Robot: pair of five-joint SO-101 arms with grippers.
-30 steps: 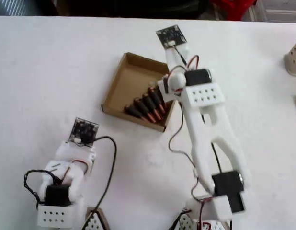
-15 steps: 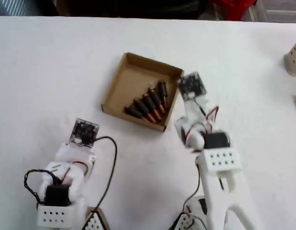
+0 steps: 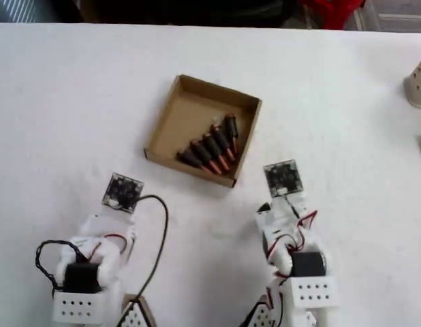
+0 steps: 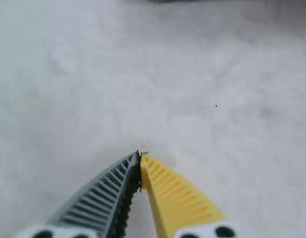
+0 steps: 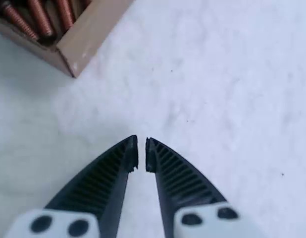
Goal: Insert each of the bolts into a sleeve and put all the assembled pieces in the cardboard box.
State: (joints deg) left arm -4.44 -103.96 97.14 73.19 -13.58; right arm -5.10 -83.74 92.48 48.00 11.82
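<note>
While both arms sit low at the near edge of the worktop (image 3: pixel 74 88), the cardboard box (image 3: pixel 186 112) lies open near its middle, turned at an angle so that one corner points toward the near edge. Inside it, a row of assembled pieces (image 3: pixel 210 148), dark sleeves with copper-coloured bolt ends, lies side by side against the wall nearest the right arm (image 3: pixel 295 262), leaving the rest of the box floor bare. The left arm (image 3: pixel 88 266) is by the near left corner, well apart from the box, and the left gripper (image 4: pixel 139 157) has its claw closed, grey and yellow tips touching with nothing between them, just above the bare white surface. The right gripper (image 5: pixel 141 144) has a narrow claw, its black tips a thin slit apart and holding nothing, over the worktop near a corner of the box. A pale perforated object (image 3: pixel 418 82) stands at the right edge.
</note>
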